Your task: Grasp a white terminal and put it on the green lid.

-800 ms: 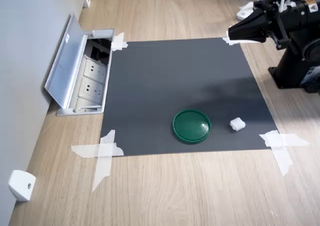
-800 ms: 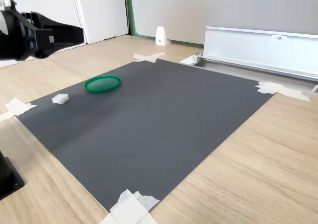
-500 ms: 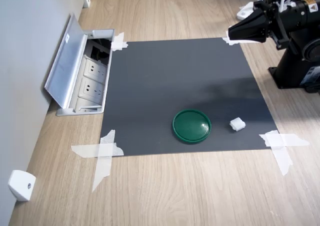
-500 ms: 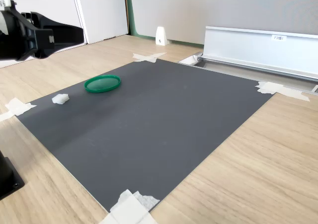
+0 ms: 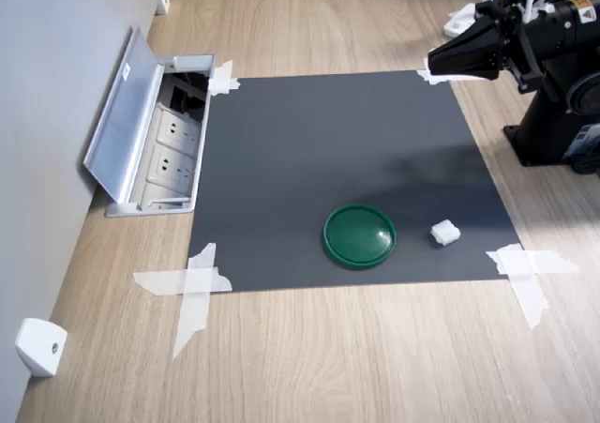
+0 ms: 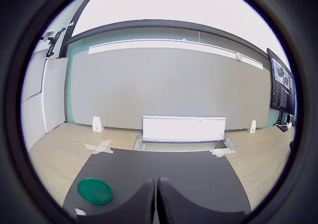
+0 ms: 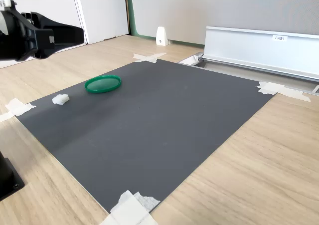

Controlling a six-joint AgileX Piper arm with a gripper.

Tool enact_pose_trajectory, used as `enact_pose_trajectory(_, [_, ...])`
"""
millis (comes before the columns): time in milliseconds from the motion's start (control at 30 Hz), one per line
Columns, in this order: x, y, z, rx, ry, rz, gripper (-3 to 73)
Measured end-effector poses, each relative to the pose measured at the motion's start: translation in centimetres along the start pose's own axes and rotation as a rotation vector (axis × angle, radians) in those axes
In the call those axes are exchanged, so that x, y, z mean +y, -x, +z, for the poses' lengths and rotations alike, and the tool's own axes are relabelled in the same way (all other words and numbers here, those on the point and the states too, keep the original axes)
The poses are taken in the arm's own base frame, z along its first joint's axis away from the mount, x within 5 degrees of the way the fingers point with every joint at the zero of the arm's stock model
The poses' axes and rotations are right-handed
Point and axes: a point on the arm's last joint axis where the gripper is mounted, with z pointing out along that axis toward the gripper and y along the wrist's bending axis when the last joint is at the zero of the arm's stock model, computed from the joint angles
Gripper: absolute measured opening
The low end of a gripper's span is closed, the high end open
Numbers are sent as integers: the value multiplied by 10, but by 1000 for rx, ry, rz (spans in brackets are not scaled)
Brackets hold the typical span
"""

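Observation:
The green lid (image 5: pixel 359 235) lies flat on the dark mat, near its front edge in the first exterior view. The white terminal (image 5: pixel 444 233) sits on the mat just to the lid's right there, a small gap apart. Both also show in the second exterior view, with the lid (image 7: pixel 103 84) and the terminal (image 7: pixel 61 99) at left. My gripper (image 5: pixel 435 64) hovers high above the mat's far right corner, well away from both. In the wrist view its fingers (image 6: pixel 147 204) meet with nothing between them, and the lid (image 6: pixel 95 190) and terminal (image 6: pixel 79 212) lie far below.
The dark grey mat (image 5: pixel 337 151) is taped to the wooden table at its corners. An open socket box (image 5: pixel 159 142) with a raised metal flap borders the mat at the first exterior view's left. A white wedge (image 5: pixel 39 346) stands by the wall. The arm's black base (image 5: pixel 558 137) stands right of the mat.

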Motion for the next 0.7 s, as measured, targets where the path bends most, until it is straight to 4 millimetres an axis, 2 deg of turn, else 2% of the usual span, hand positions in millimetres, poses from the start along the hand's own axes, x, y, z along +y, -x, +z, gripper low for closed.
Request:
enact_pose_trajectory(533, [-2, 5, 2, -44, -23, 1, -8])
enact_pose_trajectory(633, [-3, 13, 6, -17, -24, 3, -8])
enact_pose_trajectory(700, [-3, 25, 8, -14, -25, 3, -9])
